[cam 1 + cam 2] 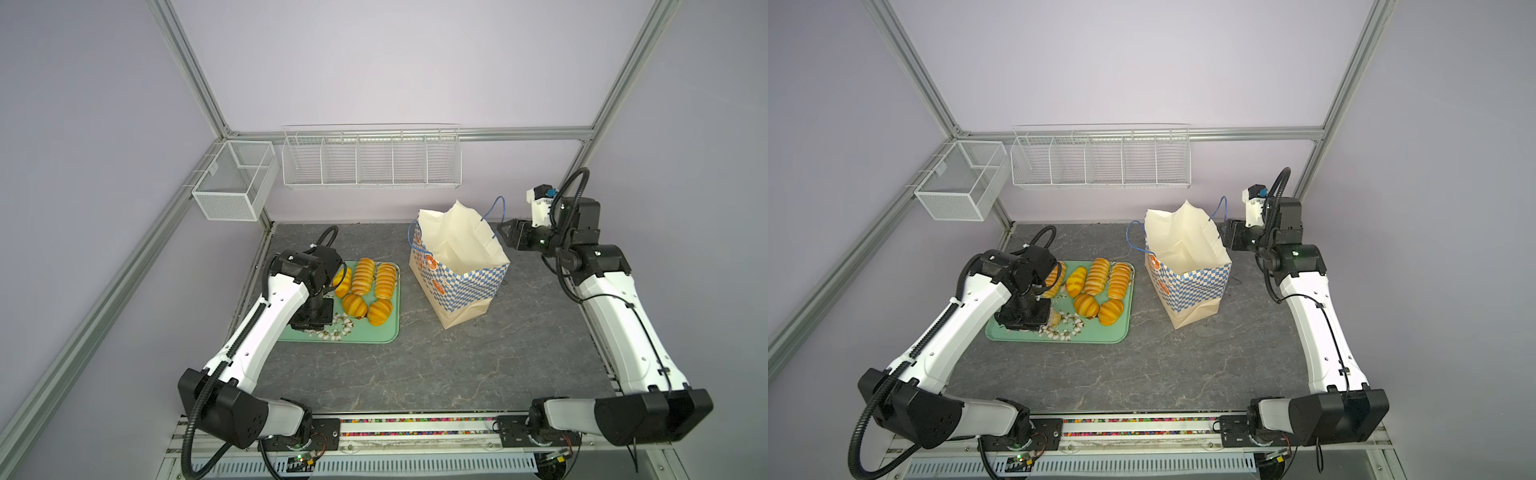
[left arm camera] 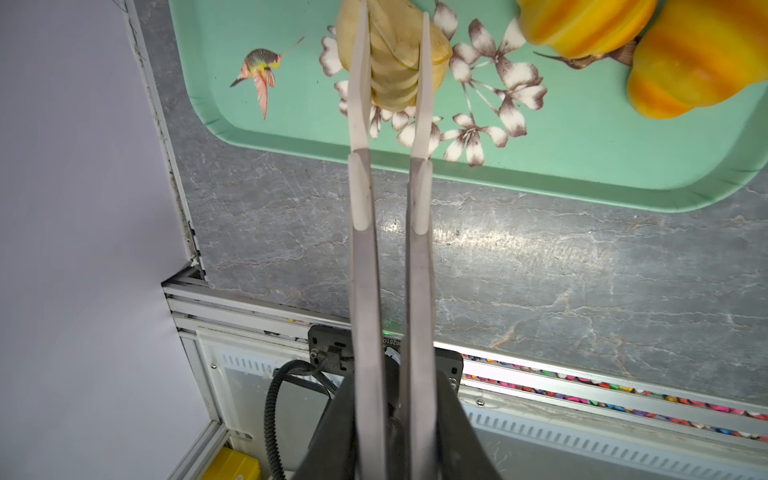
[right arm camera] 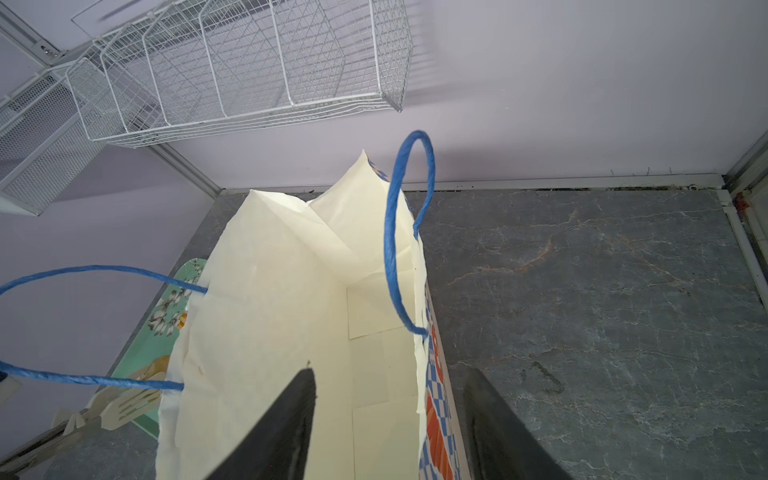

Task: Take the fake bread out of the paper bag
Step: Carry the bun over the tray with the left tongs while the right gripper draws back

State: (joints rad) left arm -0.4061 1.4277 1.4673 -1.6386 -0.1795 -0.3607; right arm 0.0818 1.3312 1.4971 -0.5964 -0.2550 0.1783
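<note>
Tabletop in both top views carries a green tray left of centre. The fake bread lies clustered on the tray as golden loaves and buns. The paper bag stands upright just right of the tray, mouth open. The left arm's wrist hangs over the tray's near-left part and hides its fingers. The right gripper sits at the bag's far-right rim.

Left wrist view: the left gripper has long thin fingers set a narrow gap apart over a pale ribbed piece on the tray's flower print. Whether they pinch it cannot be told.

Right wrist view: the black fingers stand wide apart, both outside the bag beside its right rim, the left one only overlapping the mouth in view. A blue cord handle arches just beyond.
</note>
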